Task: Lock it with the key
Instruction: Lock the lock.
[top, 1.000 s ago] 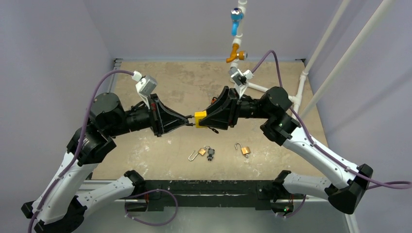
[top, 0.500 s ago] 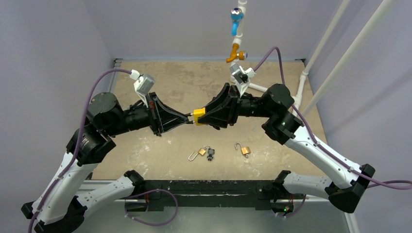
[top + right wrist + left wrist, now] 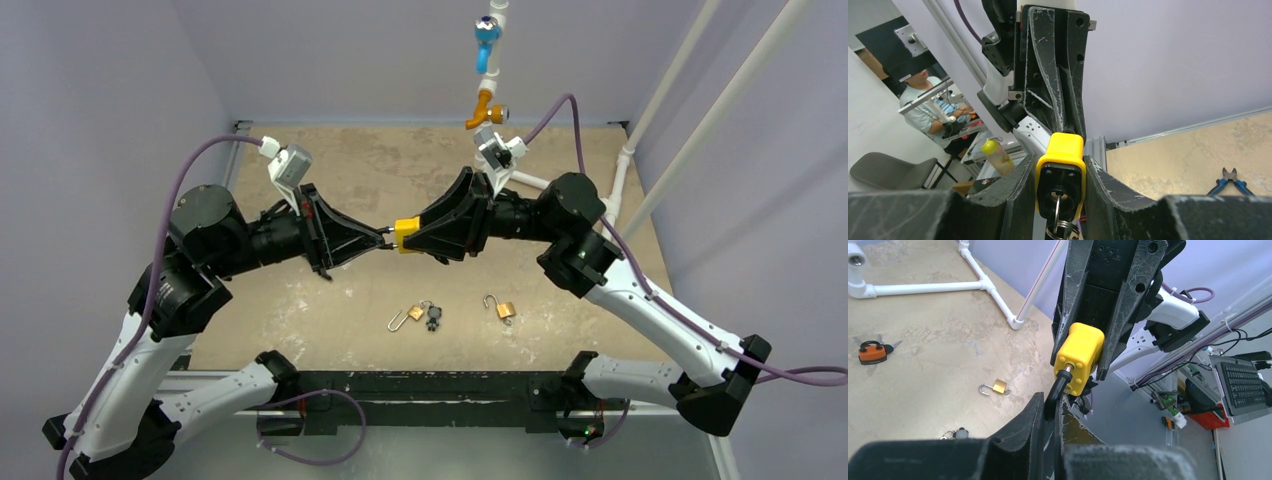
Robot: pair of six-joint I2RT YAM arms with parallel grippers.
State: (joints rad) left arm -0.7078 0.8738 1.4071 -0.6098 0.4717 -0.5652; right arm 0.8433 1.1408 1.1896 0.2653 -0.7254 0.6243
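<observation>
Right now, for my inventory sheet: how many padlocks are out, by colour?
Yellow padlock: 1
Brass padlocks: 2
Orange padlock: 1
Total: 4

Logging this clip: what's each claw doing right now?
Left claw: closed on the black shackle.
Right claw: closed on the yellow padlock.
</observation>
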